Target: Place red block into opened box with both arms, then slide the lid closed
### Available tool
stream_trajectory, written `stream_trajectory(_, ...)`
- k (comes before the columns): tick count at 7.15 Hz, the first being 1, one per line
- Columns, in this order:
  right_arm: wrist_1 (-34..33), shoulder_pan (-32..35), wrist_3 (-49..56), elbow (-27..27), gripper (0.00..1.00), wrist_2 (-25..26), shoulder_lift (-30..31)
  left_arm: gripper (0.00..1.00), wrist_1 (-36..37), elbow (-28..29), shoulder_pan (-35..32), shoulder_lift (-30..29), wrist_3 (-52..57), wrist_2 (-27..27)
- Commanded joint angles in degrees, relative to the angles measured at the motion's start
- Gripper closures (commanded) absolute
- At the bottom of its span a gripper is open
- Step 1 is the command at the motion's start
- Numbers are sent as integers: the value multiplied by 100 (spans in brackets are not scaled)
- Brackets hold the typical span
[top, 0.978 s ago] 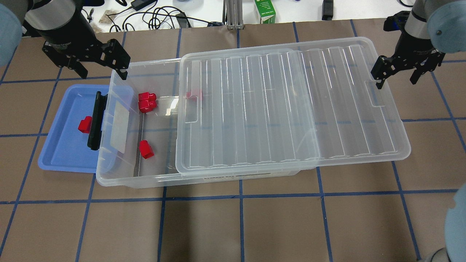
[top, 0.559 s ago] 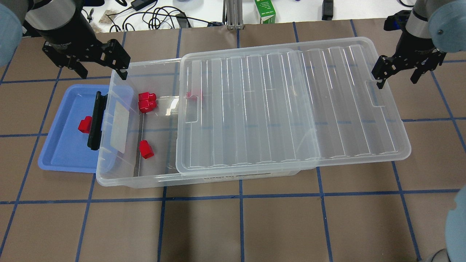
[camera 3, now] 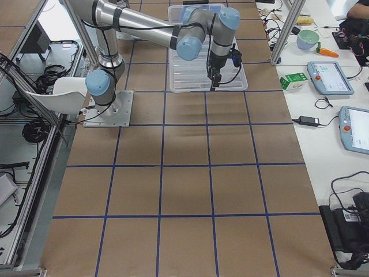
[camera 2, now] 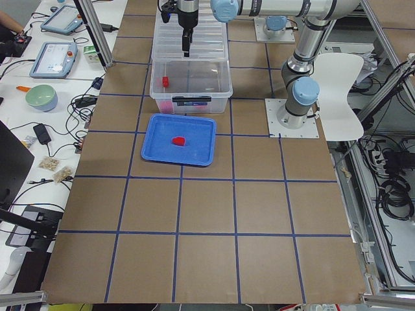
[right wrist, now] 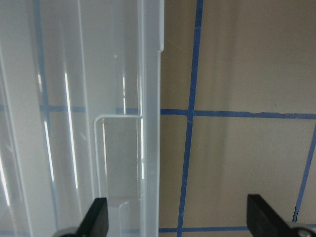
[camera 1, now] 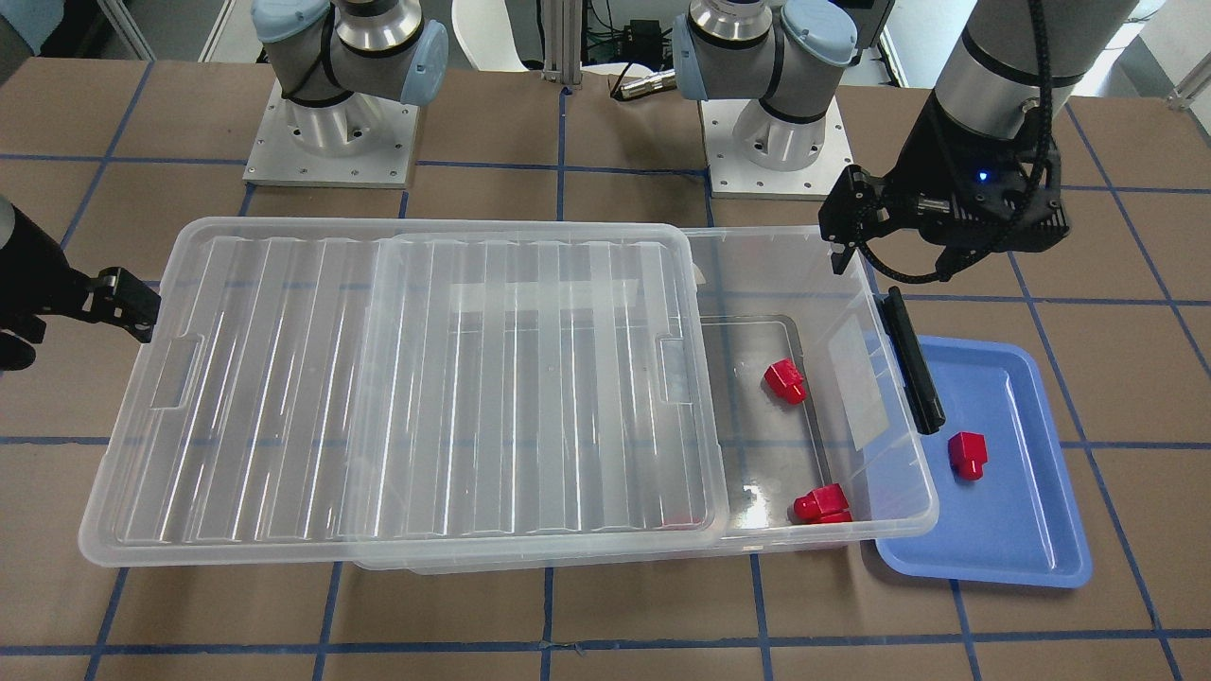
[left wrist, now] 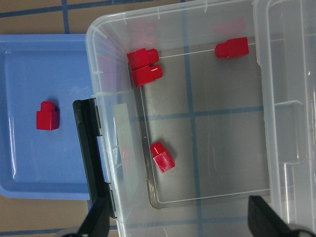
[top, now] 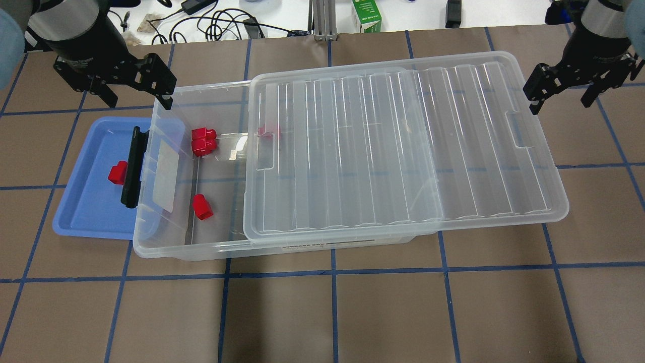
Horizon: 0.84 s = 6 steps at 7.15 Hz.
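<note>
The clear box (top: 176, 251) lies across the table, its black clip (top: 132, 171) at the left end. The ribbed lid (top: 403, 151) is slid off to the right and leaves the left part uncovered. Several red blocks lie inside: a touching pair (top: 203, 140), one (top: 203, 206) nearer the front and one (top: 269, 132) under the lid's edge. Another red block (top: 118, 173) sits on the blue tray (top: 85, 212). My left gripper (top: 136, 95) hangs open and empty over the box's far left corner. Beyond the lid's right end, my right gripper (top: 562, 98) is open and empty.
The blue tray (camera 1: 1022, 530) is tucked partly under the box's clip end. A green carton (top: 367, 15) and cables (top: 221, 25) lie past the table's far edge. Both arm bases (camera 1: 331, 142) stand in front of the box. Brown table surface spreads in front of the box.
My right gripper has moved right and toward the far edge, away from the lid's end. The left gripper has hardly moved. Box, lid and blocks have not moved.
</note>
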<state>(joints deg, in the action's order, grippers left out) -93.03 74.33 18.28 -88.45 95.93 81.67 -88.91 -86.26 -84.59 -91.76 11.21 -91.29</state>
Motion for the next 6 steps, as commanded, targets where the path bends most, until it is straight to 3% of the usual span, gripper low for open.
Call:
stream_trajectory(1, 591, 55, -610, -5, 0, -161, 716, 0, 58, -31, 466, -26, 1078, 6)
stream_trajectory(2, 758, 108, -702, -5, 0, -458, 928, 0, 14, -57, 948, -52, 1415, 6)
stream_trajectory(4, 848, 309, -886, -40, 0, -478, 948, 0, 66, -362, 1942, -315, 2330, 215)
stream_trajectory(6, 848, 512, -1195, -14, 0, -470, 965, 0, 1413, -1020, 2690, -910, 3297, 208)
